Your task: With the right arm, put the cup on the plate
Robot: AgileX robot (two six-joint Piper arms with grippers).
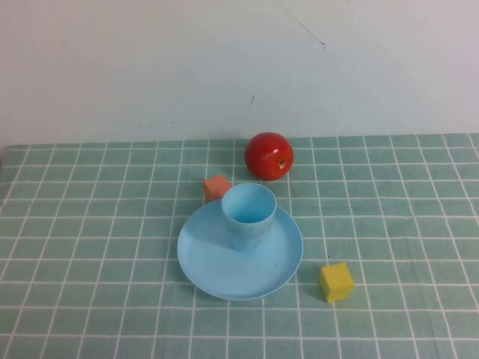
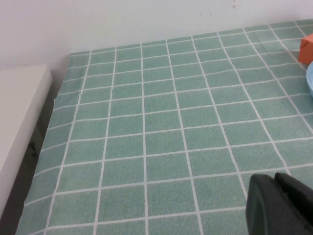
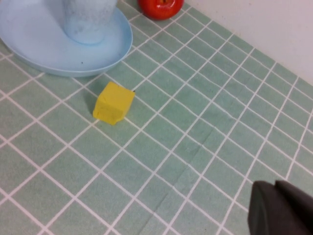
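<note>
The cup [image 1: 248,216] stands upright on the plate [image 1: 217,273], toward its far rim, so I judge the placing done. The plate sits mid-table on the green checked cloth [image 1: 90,224], an apple [image 1: 269,155] and an orange block [image 1: 216,188] just behind it, a yellow cube [image 1: 336,281] off its near-right edge. My right gripper [image 3: 281,208] is pinched closed, empty, near the table's right side, clear of the plate. My left gripper [image 2: 279,203] hangs at the table's near side; its fingers I cannot tell
</note>
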